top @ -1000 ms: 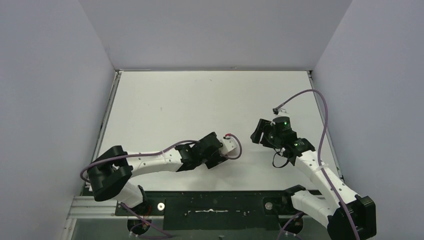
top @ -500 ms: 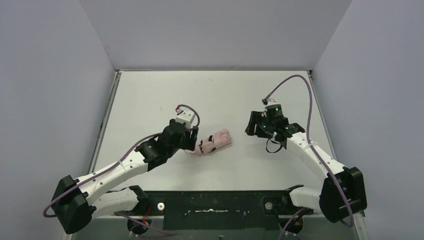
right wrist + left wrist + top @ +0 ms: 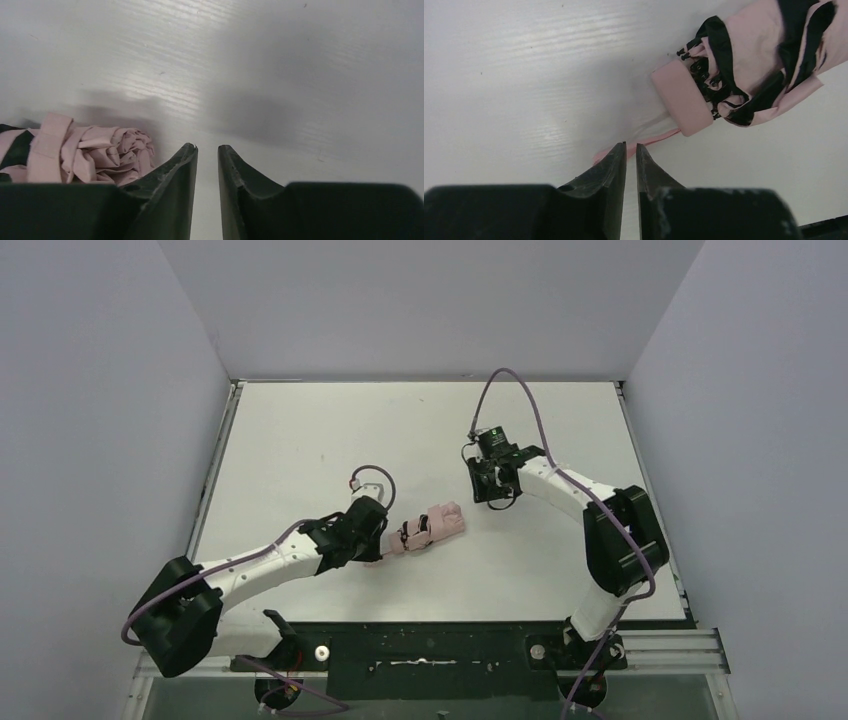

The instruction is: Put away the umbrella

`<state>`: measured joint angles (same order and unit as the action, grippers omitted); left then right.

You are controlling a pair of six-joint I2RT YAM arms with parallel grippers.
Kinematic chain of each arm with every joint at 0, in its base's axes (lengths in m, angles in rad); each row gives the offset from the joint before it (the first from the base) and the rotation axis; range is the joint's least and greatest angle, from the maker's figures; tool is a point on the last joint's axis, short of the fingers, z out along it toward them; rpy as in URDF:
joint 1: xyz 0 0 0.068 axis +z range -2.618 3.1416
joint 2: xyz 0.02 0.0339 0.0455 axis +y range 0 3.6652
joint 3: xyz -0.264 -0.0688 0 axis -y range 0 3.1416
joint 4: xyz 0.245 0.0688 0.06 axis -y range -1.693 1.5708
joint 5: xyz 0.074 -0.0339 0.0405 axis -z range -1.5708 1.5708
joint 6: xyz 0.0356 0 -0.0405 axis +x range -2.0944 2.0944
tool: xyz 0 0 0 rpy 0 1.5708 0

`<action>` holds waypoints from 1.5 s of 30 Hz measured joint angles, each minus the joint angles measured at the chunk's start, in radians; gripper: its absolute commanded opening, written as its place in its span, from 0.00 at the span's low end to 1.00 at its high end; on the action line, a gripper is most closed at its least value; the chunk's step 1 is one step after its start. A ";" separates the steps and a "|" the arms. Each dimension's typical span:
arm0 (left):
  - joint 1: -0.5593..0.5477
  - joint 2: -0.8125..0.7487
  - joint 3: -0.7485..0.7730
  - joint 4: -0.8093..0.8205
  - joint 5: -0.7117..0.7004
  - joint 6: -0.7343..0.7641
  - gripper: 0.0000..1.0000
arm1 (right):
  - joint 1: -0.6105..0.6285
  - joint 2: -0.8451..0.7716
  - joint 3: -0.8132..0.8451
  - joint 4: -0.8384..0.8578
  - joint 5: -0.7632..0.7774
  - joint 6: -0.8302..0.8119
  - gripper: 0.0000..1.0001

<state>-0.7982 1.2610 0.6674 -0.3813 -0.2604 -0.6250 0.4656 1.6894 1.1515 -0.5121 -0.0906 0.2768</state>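
Umbrella is judged light, soft; its stiff handle is preferred. Left gripper almost closed, right gripper slightly parted.

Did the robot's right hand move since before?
Yes. The right gripper slid leftward, away from the table's right edge, closer to the umbrella.

- A white table with a faint streaked grain fills the floor of the enclosure
- Plain pale grey walls: back wall, left wall, right wall
- A metal rail runs along the table's left edge
- A black mounting plate spans the near edge
- Soft, even light; blurred shadows
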 measured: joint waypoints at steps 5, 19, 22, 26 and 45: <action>0.000 0.054 -0.022 0.006 0.005 -0.034 0.00 | 0.006 0.090 0.032 -0.039 -0.004 -0.042 0.02; 0.010 0.173 -0.003 0.097 0.013 -0.026 0.00 | 0.011 0.192 0.087 -0.117 -0.105 -0.066 0.00; 0.010 0.189 -0.001 0.143 0.030 -0.015 0.00 | 0.019 0.192 0.081 -0.117 -0.141 -0.058 0.00; 0.010 0.226 0.008 0.218 0.063 0.004 0.00 | 0.056 0.192 0.079 -0.116 -0.177 -0.047 0.00; 0.096 0.483 0.304 0.164 0.104 0.166 0.00 | 0.058 0.128 -0.008 -0.057 -0.023 0.077 0.12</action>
<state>-0.7021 1.7443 0.9714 -0.2173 -0.1562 -0.4591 0.5236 1.8172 1.1431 -0.5690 -0.1139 0.3534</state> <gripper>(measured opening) 0.000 0.029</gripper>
